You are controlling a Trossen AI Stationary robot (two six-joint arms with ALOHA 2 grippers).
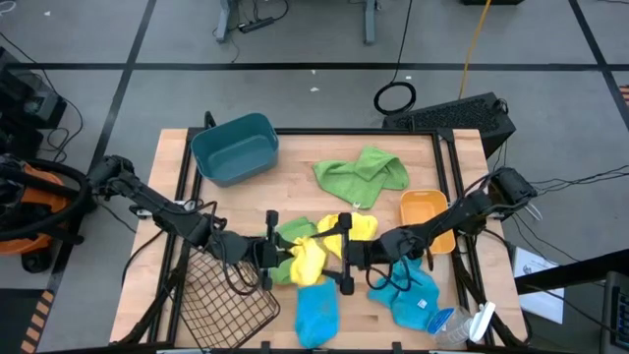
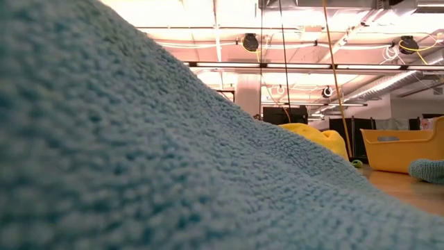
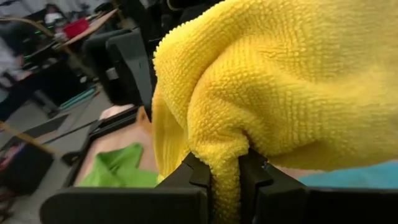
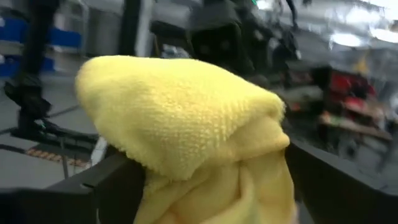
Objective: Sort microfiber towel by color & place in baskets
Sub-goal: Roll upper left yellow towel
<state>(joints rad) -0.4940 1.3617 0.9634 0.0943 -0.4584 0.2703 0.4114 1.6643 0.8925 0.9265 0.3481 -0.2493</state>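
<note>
In the high view my left gripper [image 1: 278,258] is shut on a yellow towel [image 1: 307,262] at the table's middle. My right gripper [image 1: 346,252] faces it, open around the same yellow towel [image 1: 358,227]. One green towel [image 1: 294,232] lies partly under the yellow ones. The other green towel [image 1: 362,172] lies spread toward the far edge. Two blue towels [image 1: 316,313] [image 1: 408,295] lie flat near the near edge. One blue towel [image 2: 139,160] fills most of the low view. The teal bin [image 1: 236,147], orange tub [image 1: 424,214] and wire basket [image 1: 226,295] stand around them. My left gripper pinches a bunched fold of the yellow towel [image 3: 225,180] between its two fingers [image 3: 193,177], coming level from the table's left. The rest of the towel bulges out beyond the fingers. My right gripper has a thick bunch of the same yellow towel [image 4: 205,168] between its widely spaced fingers [image 4: 118,180], coming level from the table's right. The towel mounds up above the fingers.
A clear plastic bottle [image 1: 460,324] lies at the near right corner beside a blue towel. The wire basket sits at the near left, under my left arm. The teal bin stands at the far left and the orange tub by the right edge. Bare wood shows between the bin and the green towel.
</note>
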